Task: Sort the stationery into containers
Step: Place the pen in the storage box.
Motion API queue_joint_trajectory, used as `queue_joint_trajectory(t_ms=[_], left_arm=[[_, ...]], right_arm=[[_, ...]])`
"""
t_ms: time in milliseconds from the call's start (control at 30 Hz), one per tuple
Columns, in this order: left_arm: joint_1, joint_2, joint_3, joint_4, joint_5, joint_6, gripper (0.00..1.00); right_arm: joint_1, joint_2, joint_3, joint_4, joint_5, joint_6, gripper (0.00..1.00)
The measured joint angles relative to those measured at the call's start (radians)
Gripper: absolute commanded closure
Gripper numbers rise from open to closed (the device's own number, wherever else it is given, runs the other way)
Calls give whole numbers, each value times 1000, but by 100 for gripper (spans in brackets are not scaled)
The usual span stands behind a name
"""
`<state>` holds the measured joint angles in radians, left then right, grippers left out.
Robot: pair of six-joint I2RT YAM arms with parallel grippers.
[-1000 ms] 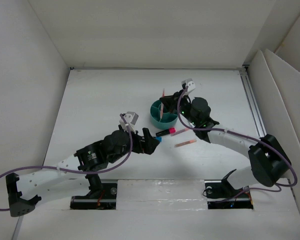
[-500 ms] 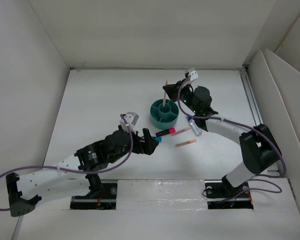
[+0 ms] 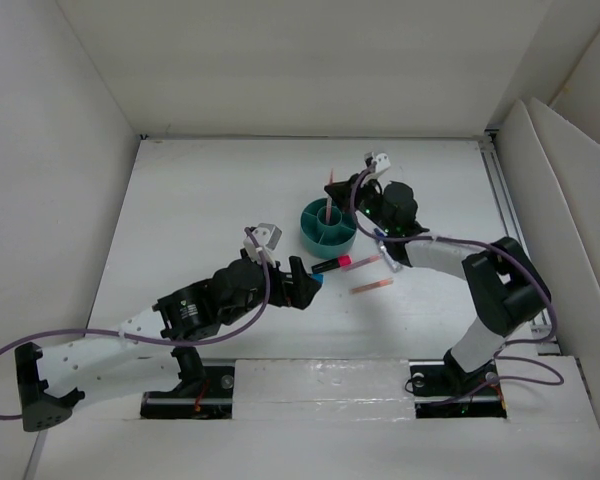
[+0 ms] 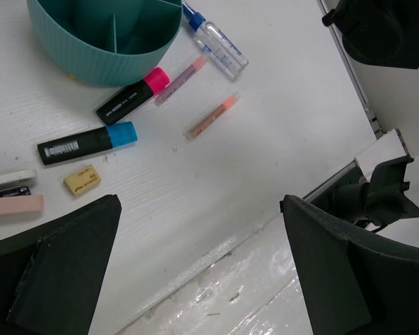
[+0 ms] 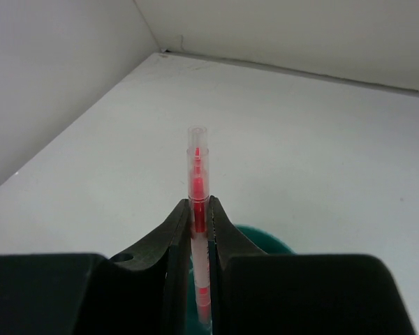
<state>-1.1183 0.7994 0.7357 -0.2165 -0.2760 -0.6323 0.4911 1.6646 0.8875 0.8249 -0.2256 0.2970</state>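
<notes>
We saw the left arm stretched high over the table point(image 3: 200, 200), its left gripper point(image 3: 302, 284) spread wide and holding nothing. Below it lay a pale pink eraser point(image 4: 14, 205), a tan block point(image 4: 82, 179), a blue-ended marker point(image 4: 87, 143) and a pink-ended marker point(image 4: 129, 98), the last just beside the teal organizer point(image 4: 98, 59). Two thin pens point(image 4: 211, 116) and a clear bottle point(image 4: 220, 45) lay further right. The right arm reached over the organizer, its right gripper point(image 5: 200, 216) pinched narrowly on a pink pen point(image 5: 197, 174) held upright above it.
</notes>
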Motion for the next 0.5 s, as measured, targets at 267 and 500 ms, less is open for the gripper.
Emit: queue_joint_trajectory(t_ms=[267,500], left_arm=[[0,0,0,5,10,3,0],[0,0,0,11,16,3,0]], right_arm=[[1,0,-105,53,5,21,95],[11,2,-133,101,12,32,85]])
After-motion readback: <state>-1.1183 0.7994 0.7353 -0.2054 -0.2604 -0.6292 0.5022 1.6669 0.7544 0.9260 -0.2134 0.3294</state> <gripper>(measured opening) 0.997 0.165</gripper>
